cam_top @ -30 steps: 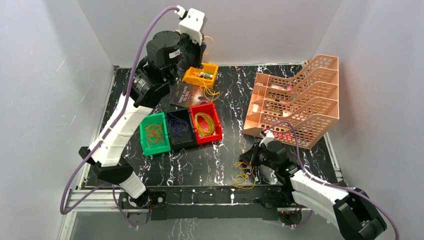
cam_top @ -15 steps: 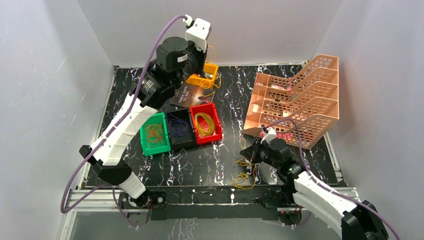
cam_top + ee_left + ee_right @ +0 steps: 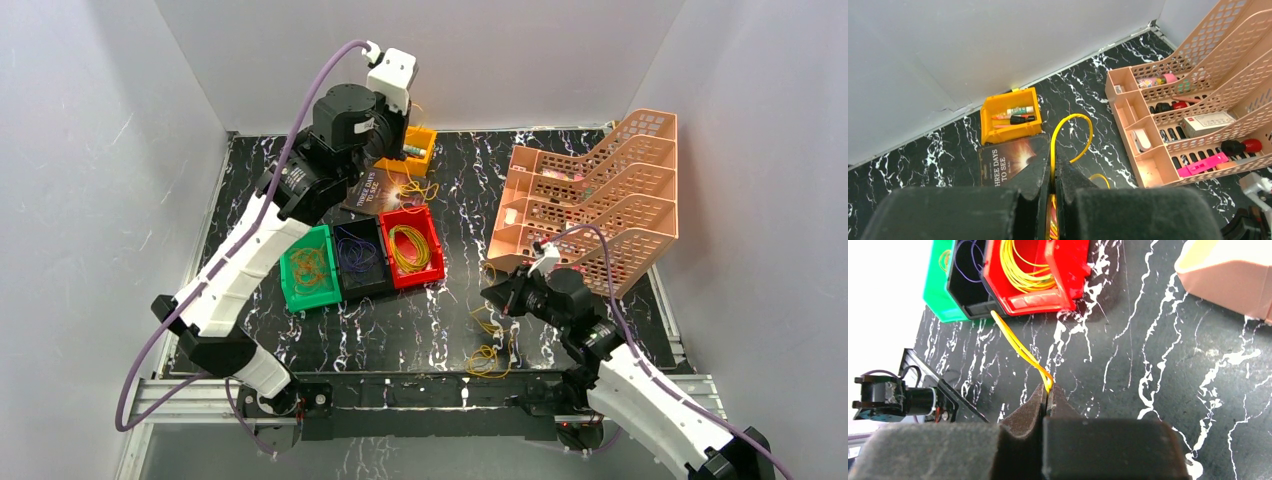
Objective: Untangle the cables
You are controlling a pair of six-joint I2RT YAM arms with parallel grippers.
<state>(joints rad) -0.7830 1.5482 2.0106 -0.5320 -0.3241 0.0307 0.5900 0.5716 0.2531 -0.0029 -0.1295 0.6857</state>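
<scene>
Item: the cables, sorting part-complete. You have three bins side by side on the worktop (image 3: 400,330): green bin (image 3: 285,272) holding orange loops (image 3: 308,268), black bin (image 3: 366,291) holding dark blue-purple loops (image 3: 357,252), and red bin (image 3: 438,255) holding yellow loops (image 3: 408,247). That portion reads as done. Left gripper (image 3: 1053,167): jaws pinched shut on a yellow cable (image 3: 1073,115), raised high over the far worktop, its loop above the book (image 3: 1008,162). Right gripper (image 3: 1047,390): jaws shut on a thin yellow-orange strand (image 3: 1020,347), low over the near worktop. Outstanding: a small tangle (image 3: 485,358) of yellow loops lying beside your right arm, plus both held pieces. Judged past halfway.
</scene>
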